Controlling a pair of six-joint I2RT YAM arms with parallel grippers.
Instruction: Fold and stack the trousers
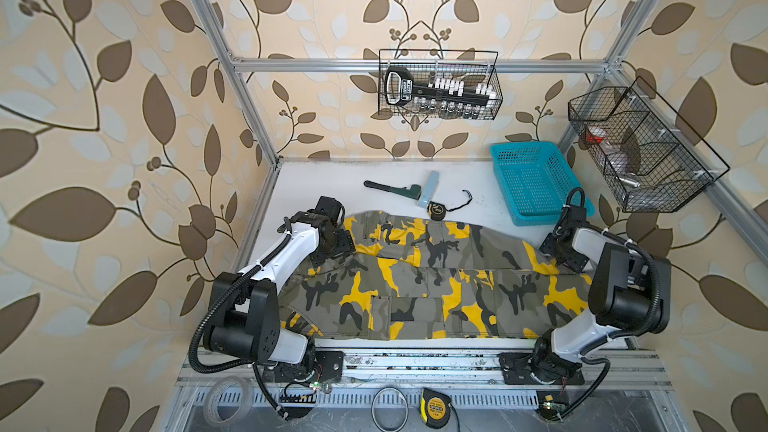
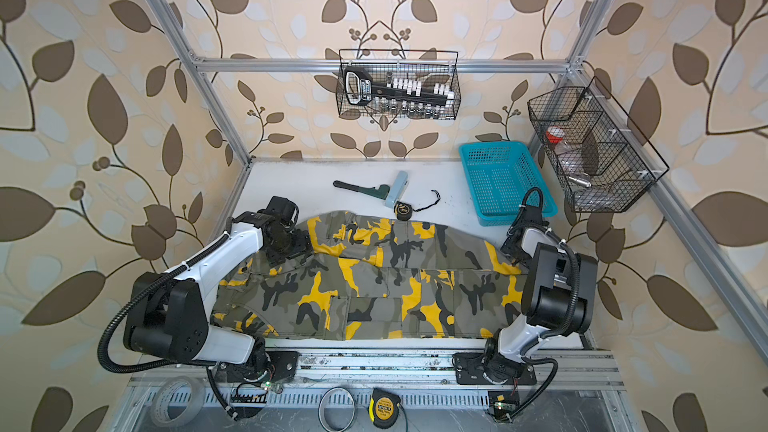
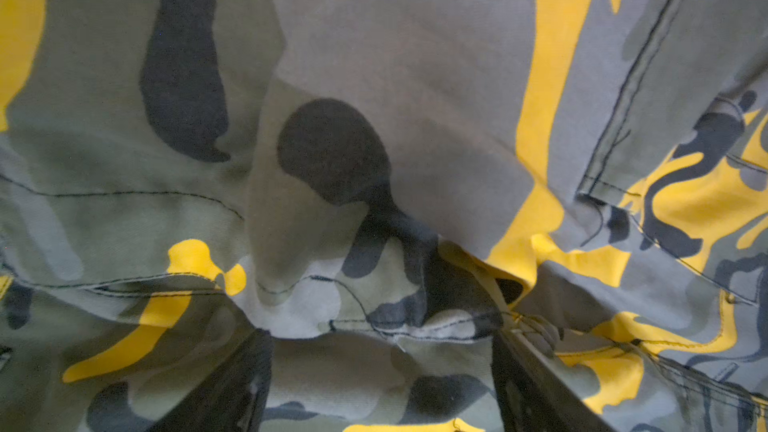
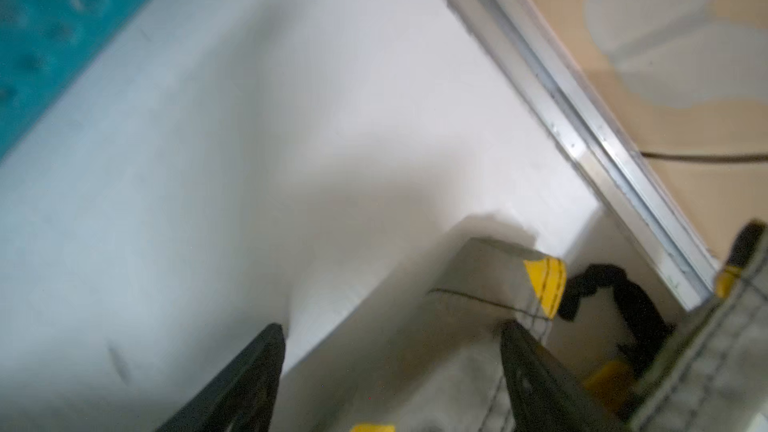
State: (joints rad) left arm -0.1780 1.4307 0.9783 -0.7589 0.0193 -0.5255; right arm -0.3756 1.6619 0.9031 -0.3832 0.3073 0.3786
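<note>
Trousers (image 1: 415,284) are laid out sideways across the front of the bench (image 1: 316,184), with the left gripper (image 3: 382,338) over their left end and the right gripper (image 4: 392,328) at their right end. Behind them sit a wrench (image 1: 390,189), a tape measure (image 1: 436,210) right at their far edge, and the basket (image 1: 536,180) in the back right corner.

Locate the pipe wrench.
In both top views the pipe wrench lies centre-back on the white table, behind the trousers, its head beside a pale blue block.
</note>
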